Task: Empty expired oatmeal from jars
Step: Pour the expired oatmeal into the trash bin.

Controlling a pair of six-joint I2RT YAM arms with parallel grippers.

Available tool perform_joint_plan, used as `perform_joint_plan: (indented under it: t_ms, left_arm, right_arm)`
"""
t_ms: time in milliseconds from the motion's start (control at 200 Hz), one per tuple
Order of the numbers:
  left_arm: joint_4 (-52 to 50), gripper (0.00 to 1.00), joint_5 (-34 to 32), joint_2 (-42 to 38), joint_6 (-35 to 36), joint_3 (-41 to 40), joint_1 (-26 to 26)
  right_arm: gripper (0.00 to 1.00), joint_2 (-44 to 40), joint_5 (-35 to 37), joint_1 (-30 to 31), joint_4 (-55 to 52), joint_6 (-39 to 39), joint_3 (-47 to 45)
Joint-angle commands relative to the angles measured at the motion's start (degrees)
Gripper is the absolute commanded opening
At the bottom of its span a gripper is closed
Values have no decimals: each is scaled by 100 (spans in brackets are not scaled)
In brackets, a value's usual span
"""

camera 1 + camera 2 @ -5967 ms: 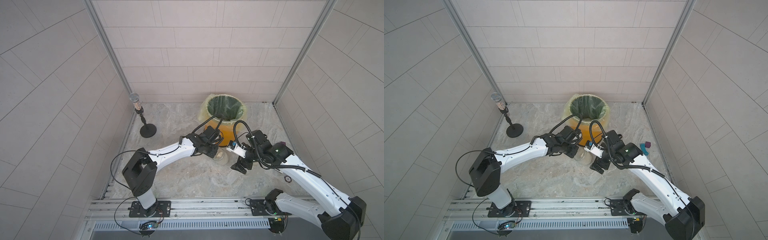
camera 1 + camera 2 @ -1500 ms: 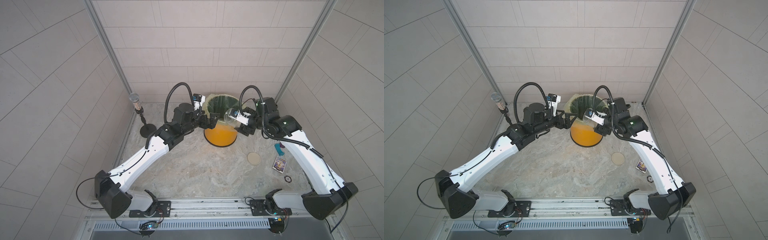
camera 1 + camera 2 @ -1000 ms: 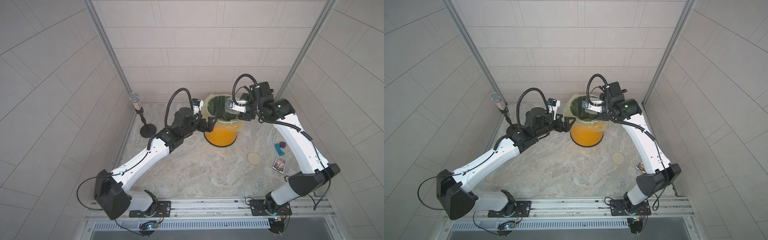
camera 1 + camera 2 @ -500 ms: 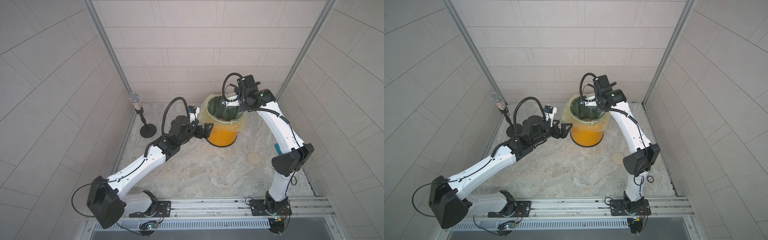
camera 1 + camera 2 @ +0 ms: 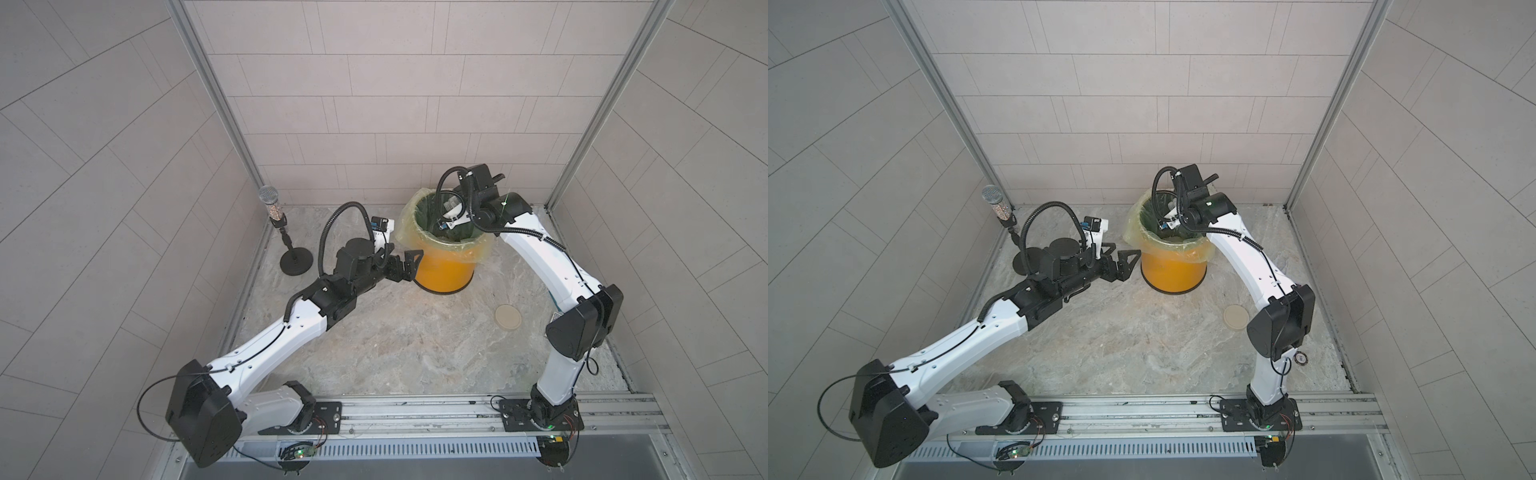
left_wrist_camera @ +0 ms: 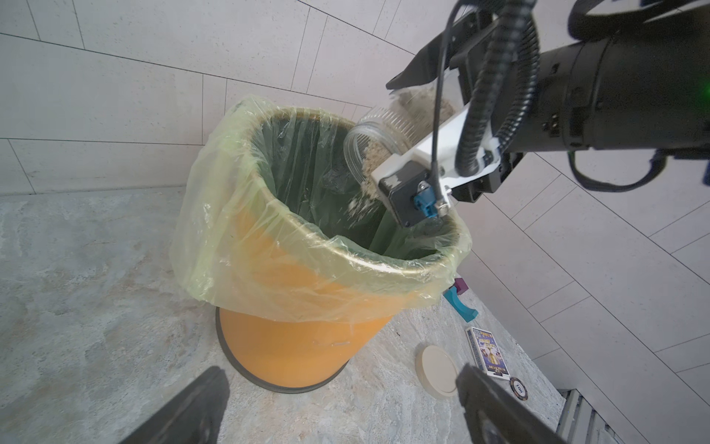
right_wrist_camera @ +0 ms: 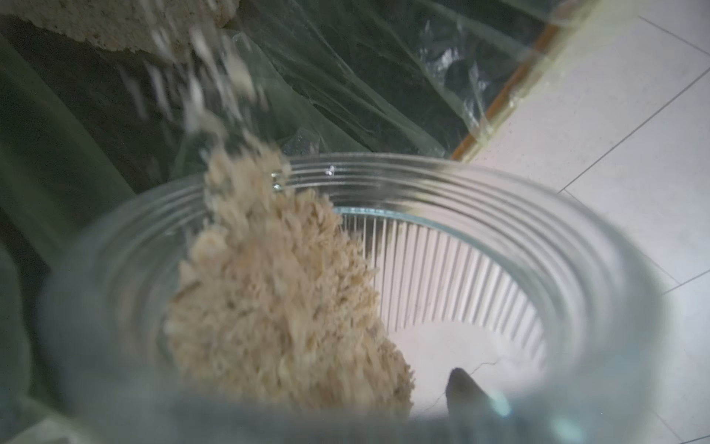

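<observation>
The oatmeal (image 7: 276,300) is tumbling out of the jar (image 6: 365,142), which hangs tipped over the mouth of the orange bin (image 5: 442,270), its open end pointing down into the liner (image 6: 215,215). Loose flakes are in the air between the jar's threaded rim and the inside of the bin. A good clump sits in the jar against its lower wall, and a pale heap (image 7: 115,23) already lies down in the green plastic.

The right gripper (image 5: 455,205) reaches in above the bin's far rim with its fingers (image 6: 413,71) pinching the jar across its ribbed glass body. The left gripper (image 5: 405,266) hangs just beside the bin's wall on the side nearest the microphone stand (image 5: 295,262). Its fingers (image 5: 1129,255) are spread wide with nothing between them, and from here I cannot tell whether they touch the bin.

The jar's flat cream lid (image 5: 508,318) lies on the tabletop (image 5: 395,332), a little way out from the bin's base towards the right arm. Beyond the lid, farther from the bin, are a small printed card box (image 6: 486,351) and a dark chip (image 6: 517,386). A teal and a purple piece (image 6: 459,303) sit well to the right of the bin by the right wall.
</observation>
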Motion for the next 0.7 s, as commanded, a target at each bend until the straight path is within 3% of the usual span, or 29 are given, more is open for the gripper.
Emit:
perform_joint_plan:
  t_ms: [0,100,265,405,555,695]
  left_arm:
    - [199,100,-47,-186,-40,-107,36]
    - [212,100,-51,-227,-46,-163,40]
    - [370,100,6,-227,-120,-281,42]
    - [340,100,32,-248,-125,-296,41]
    - [355,100,43,-279,-100,-284,37]
    - [249,100,32,-292,-81,-245,43]
  right_arm:
    - [0,-263,529,90,627,-527,335]
    - [0,-171,722,91,880,-735,402]
    - [0,-233,955,136,2096,-1370,-238]
    - [0,-182,1128,247,1735,-1049,-13]
    - [0,-529,925,203,3448,-1923,-1379]
    - [0,-443,1165,347,2667,-1600,-787]
